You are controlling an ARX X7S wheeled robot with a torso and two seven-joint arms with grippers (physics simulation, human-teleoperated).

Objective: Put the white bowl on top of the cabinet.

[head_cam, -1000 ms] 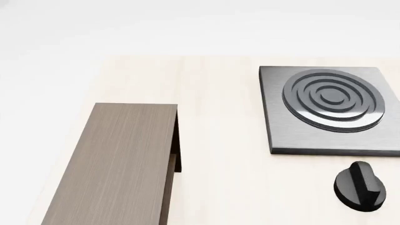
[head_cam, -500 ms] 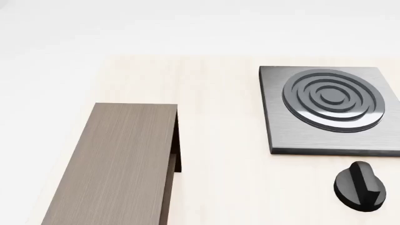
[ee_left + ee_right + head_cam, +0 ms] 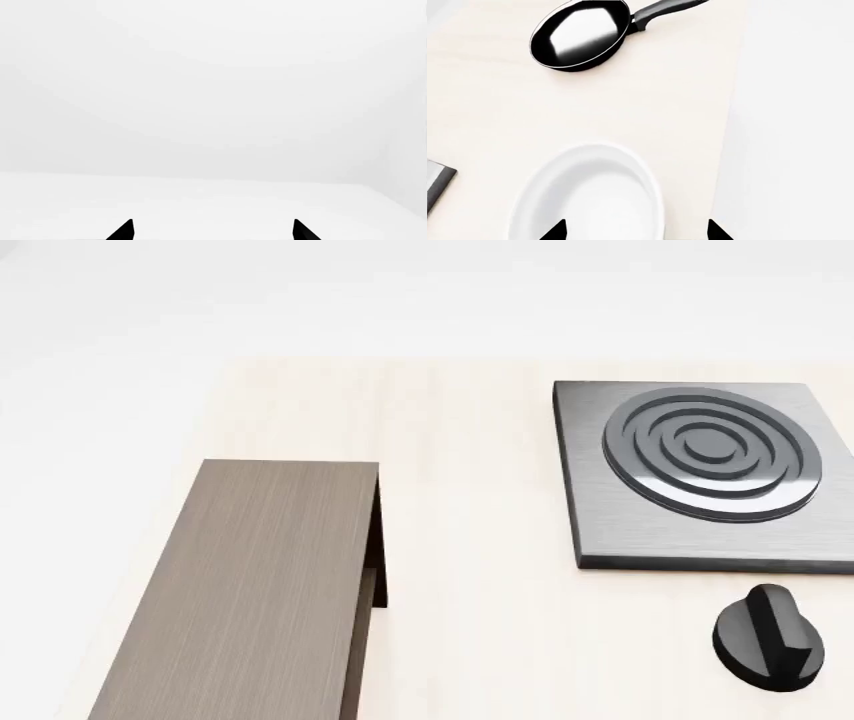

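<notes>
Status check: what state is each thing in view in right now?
white bowl: upright, empty, on the table, not gripped
cabinet: top bare
frying pan: upright, empty
stove plate: nothing on it
black knob: on the table
left gripper: open, empty
right gripper: open, above the bowl

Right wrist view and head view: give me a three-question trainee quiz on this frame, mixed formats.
1. True or false: the white bowl already sits on the cabinet.
2. In the right wrist view, which lies beyond the bowl: A) a kettle, B) a black frying pan, C) a cup?
3. Fill in: on the table, the black knob lies nearest the ___ plate.

Key: 1 false, the cabinet top is bare in the head view and the bowl rests on the table; 2 B; 3 stove.
</notes>
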